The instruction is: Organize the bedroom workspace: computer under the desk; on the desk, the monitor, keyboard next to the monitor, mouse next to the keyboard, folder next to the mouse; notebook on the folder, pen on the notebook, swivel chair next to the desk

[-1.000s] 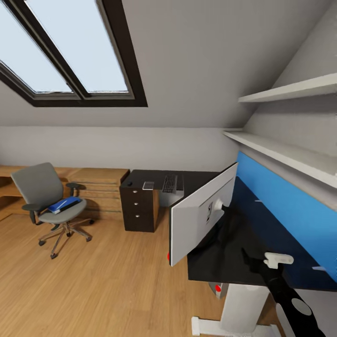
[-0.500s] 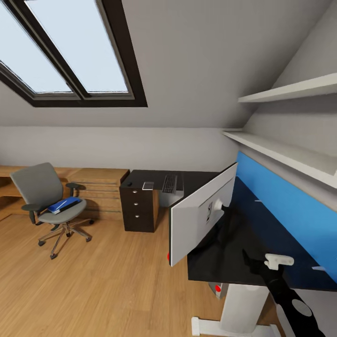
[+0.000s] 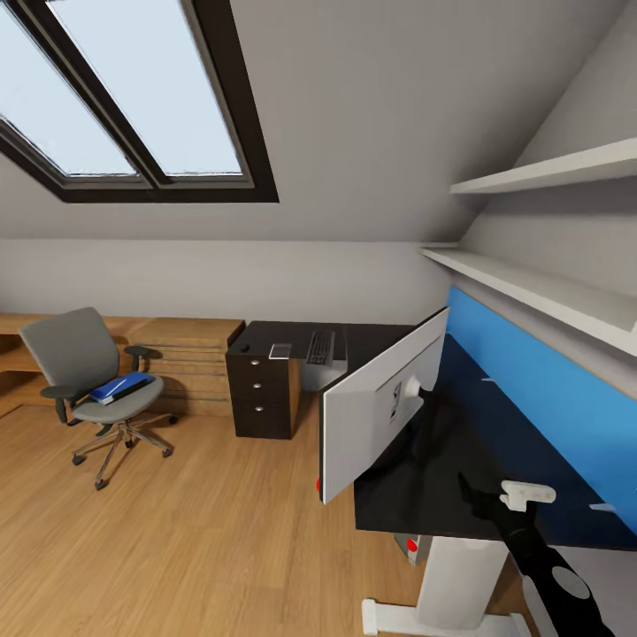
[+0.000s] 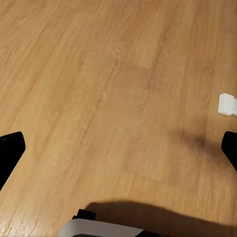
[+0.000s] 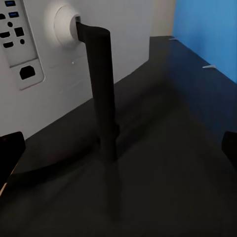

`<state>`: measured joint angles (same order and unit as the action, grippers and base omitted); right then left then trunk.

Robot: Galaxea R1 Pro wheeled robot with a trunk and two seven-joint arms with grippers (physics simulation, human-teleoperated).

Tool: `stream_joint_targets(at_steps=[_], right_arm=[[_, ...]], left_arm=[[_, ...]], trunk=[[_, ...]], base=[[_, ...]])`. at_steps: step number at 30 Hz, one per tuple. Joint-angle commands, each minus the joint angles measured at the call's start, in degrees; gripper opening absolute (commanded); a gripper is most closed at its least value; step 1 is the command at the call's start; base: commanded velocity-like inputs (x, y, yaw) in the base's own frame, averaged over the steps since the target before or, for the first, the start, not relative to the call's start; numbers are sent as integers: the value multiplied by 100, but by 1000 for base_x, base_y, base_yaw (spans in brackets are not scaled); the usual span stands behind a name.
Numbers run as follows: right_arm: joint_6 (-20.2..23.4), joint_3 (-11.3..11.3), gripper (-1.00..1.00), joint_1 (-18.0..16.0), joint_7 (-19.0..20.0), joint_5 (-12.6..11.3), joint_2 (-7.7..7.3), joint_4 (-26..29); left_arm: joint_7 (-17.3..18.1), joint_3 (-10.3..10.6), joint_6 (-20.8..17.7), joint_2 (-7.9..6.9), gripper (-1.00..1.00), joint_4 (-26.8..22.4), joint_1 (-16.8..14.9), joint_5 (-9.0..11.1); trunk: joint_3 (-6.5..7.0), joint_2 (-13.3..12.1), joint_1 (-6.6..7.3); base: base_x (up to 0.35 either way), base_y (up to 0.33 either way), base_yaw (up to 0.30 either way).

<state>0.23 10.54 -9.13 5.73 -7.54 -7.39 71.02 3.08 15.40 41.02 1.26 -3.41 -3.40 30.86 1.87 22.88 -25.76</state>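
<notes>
Fingers (image 5: 11,153) of the right arm stand spread and empty behind the monitor (image 3: 380,402), which sits on the desk (image 3: 460,460) unmoved over the last second, so attention can pass to the folder (image 3: 121,387) on the swivel chair (image 3: 88,380) at ten o'clock.

Glossy black desk (image 3: 460,460), matt wood floor (image 3: 177,548), cloth chair (image 3: 75,358).

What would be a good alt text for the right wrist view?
The monitor's silver-grey back, with its ports, stands on a thin black neck on the glossy black desk. A blue wall panel rises behind the desk.
</notes>
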Motion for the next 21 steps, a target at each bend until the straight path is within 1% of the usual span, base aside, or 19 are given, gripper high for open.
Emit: stream_joint_targets(at_steps=[1,6,13,21], right_arm=[[3,9,100,-1,37,-61,1,-1],[3,13,100,-1,35,-62,-4,-6],[4,86,100,-1,34,-58,8,-9],[9,98,100,-1,26,-55,24,-33]], left_arm=[[32,30,18,3,100,8,-3,61],[33,32,19,7,100,2,-3,61],[28,35,23,7,100,-130,-3,57],[6,35,22,6,100,-164,-3,53]], trunk=[[-2,4,-2],[-2,4,-2],[-2,4,-2],[-2,4,-2]], base=[[0,0,0],[0,0,0],[0,0,0],[0,0,0]])
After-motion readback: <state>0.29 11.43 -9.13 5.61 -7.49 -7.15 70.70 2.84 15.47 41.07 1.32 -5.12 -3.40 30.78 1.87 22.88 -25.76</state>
